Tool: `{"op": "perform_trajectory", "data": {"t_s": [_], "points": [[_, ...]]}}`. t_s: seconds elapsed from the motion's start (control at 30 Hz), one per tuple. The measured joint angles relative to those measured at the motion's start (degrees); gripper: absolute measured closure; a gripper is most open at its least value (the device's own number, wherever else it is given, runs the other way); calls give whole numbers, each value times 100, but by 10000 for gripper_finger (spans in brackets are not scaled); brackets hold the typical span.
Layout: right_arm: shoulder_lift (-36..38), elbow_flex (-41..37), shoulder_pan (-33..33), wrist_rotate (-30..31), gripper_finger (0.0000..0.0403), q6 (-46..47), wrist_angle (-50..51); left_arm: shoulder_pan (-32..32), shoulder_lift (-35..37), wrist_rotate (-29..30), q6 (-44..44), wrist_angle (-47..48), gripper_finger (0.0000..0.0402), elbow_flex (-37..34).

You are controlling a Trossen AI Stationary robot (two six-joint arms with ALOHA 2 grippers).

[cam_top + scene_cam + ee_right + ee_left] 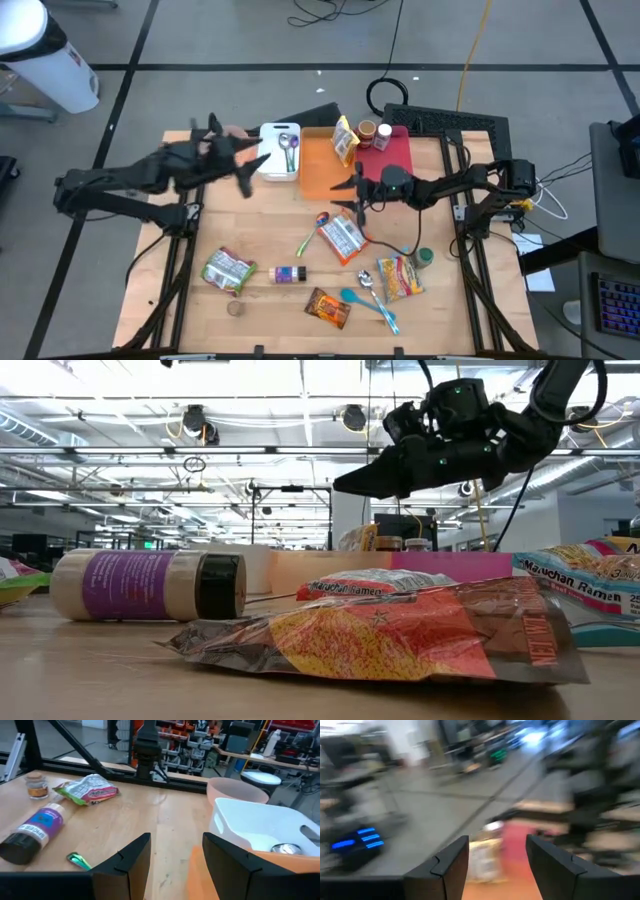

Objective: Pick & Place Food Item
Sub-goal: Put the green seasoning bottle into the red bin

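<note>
Several food items lie on the wooden table: a ramen packet (342,238), a second ramen packet (400,278), a green snack bag (228,270), an orange-brown snack bag (328,308) and a yellow bag (346,138) on the orange board (318,172). My left gripper (252,172) is open and empty in the air beside the white bin (280,150); its wrist view (497,855) is blurred. My right gripper (348,196) is open and empty above the table beside the orange board's near edge; it also shows in its wrist view (175,855) and high in the low view (400,465).
The white bin holds a metal spoon (288,142). A red board (392,152) with a jar (368,130) lies far right. A spice bottle (288,274), a small jar (236,308), a teal spoon (368,300) and a pink bowl (235,790) are also about.
</note>
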State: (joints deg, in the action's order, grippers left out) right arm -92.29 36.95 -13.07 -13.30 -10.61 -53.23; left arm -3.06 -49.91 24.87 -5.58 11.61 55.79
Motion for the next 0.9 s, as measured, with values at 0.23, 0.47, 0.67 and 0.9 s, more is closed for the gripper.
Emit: {"op": "perform_trajectory", "data": {"t_s": [0.23, 0.47, 0.67, 0.9], "points": [[-2, 0, -7, -2, 232, 376, -561, 567, 1061, -1503, 668, 441, 205, 0], [-2, 2, 1, -4, 232, 1692, -870, 1302, 1888, -1443, 614, 471, 219, -999], [-2, 2, 131, 4, 232, 2529, -920, 1834, 2195, -1447, 734, -1087, 222, -2736], [-2, 2, 608, 0, 232, 2360, -1579, 2045, 1841, -1362, 452, -3286, 220, -4119]]}}
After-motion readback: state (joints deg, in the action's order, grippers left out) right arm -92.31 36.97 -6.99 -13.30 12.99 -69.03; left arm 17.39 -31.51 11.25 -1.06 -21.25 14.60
